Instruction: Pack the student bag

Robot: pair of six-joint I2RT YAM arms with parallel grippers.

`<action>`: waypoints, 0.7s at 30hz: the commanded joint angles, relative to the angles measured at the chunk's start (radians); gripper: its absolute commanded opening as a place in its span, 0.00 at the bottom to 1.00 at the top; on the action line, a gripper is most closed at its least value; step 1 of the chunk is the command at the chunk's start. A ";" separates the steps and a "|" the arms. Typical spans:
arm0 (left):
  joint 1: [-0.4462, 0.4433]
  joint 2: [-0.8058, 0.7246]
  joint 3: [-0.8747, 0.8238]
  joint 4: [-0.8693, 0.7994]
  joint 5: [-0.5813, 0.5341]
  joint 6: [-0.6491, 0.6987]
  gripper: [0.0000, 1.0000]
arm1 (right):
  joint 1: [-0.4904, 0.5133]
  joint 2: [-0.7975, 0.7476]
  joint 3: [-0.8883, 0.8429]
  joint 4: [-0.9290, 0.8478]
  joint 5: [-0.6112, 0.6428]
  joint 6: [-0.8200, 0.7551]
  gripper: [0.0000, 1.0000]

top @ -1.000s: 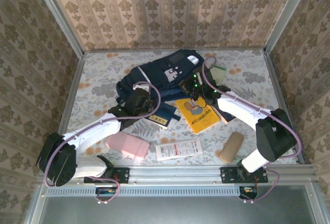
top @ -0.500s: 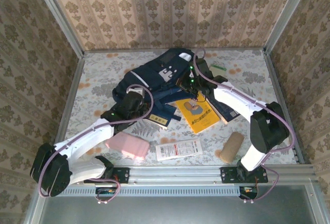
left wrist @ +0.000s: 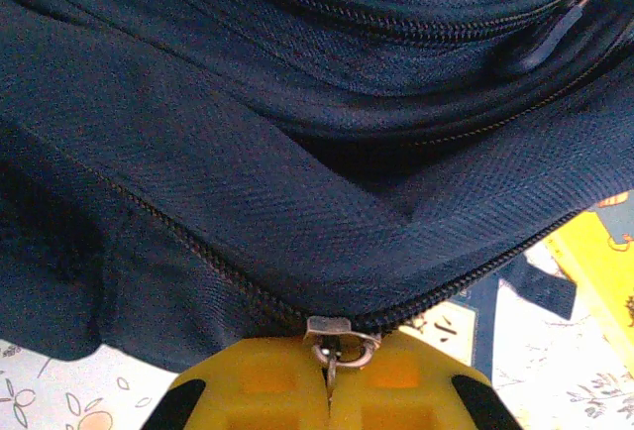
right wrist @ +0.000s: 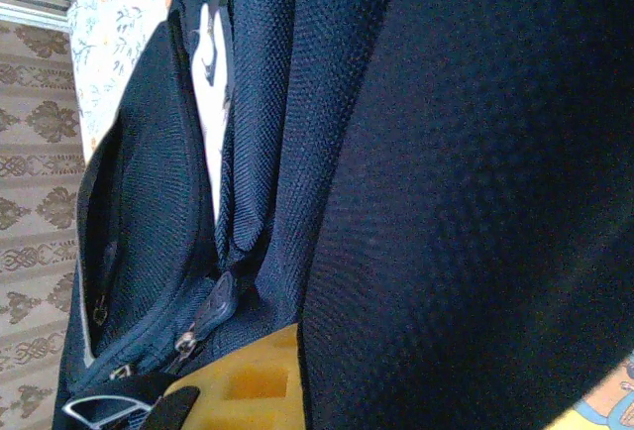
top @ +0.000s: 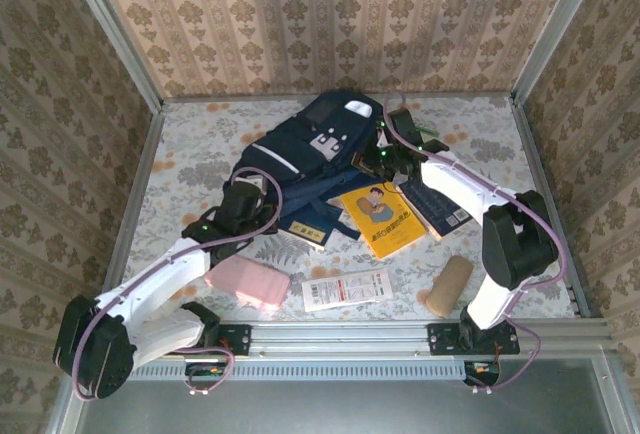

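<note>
Pack-up in progress: my left gripper (left wrist: 329,390) was pinched shut on the metal zipper pull (left wrist: 337,336) at the near edge of the student bag (top: 310,144), yellow fingers (left wrist: 260,382) pressed together under the slider. My right gripper (top: 385,154) was closed too, at the bag's right side. Its wrist view showed navy fabric gathered tight against one yellow finger (right wrist: 253,380), beside a side pocket's zips. The bag lay crumpled toward the back middle of the floral table (top: 190,154), between my two arms. In front of it lay a yellow book (top: 382,216), a navy booklet (top: 310,229) and a dark book (top: 440,204). A pink pouch (top: 247,282), a white packet (top: 345,289) and a tan roll (top: 449,284) lined the near edge.
</note>
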 commanded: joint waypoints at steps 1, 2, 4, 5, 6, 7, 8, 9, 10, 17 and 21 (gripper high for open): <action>0.027 -0.029 -0.019 -0.085 0.009 -0.013 0.00 | -0.065 0.049 0.056 0.004 0.092 -0.041 0.07; 0.027 -0.018 -0.016 -0.072 0.039 -0.007 0.00 | -0.064 0.067 0.070 0.002 0.079 -0.042 0.08; 0.026 0.003 -0.002 -0.063 0.076 -0.006 0.00 | -0.062 0.089 0.085 -0.014 0.072 -0.035 0.15; 0.024 0.012 0.006 -0.049 0.106 0.000 0.00 | -0.063 0.089 0.084 -0.017 0.080 -0.033 0.29; 0.023 0.019 0.014 -0.039 0.121 0.002 0.00 | -0.061 0.080 0.076 -0.020 0.097 -0.029 0.37; 0.018 0.025 0.027 -0.034 0.134 0.003 0.00 | -0.058 0.063 0.066 -0.024 0.123 -0.026 0.43; 0.015 0.030 0.041 -0.030 0.144 0.005 0.00 | -0.053 0.040 0.051 -0.028 0.148 -0.027 0.47; 0.012 0.034 0.053 -0.028 0.150 0.007 0.00 | -0.052 0.020 0.039 -0.032 0.172 -0.025 0.50; 0.007 0.038 0.071 -0.028 0.155 0.008 0.00 | -0.047 -0.011 0.028 -0.043 0.199 -0.026 0.51; -0.052 0.075 0.191 -0.050 0.156 0.016 0.00 | 0.013 -0.214 -0.097 -0.086 0.345 0.103 0.45; -0.087 0.088 0.230 -0.054 0.154 0.007 0.00 | 0.055 -0.284 -0.189 0.015 0.228 0.227 0.39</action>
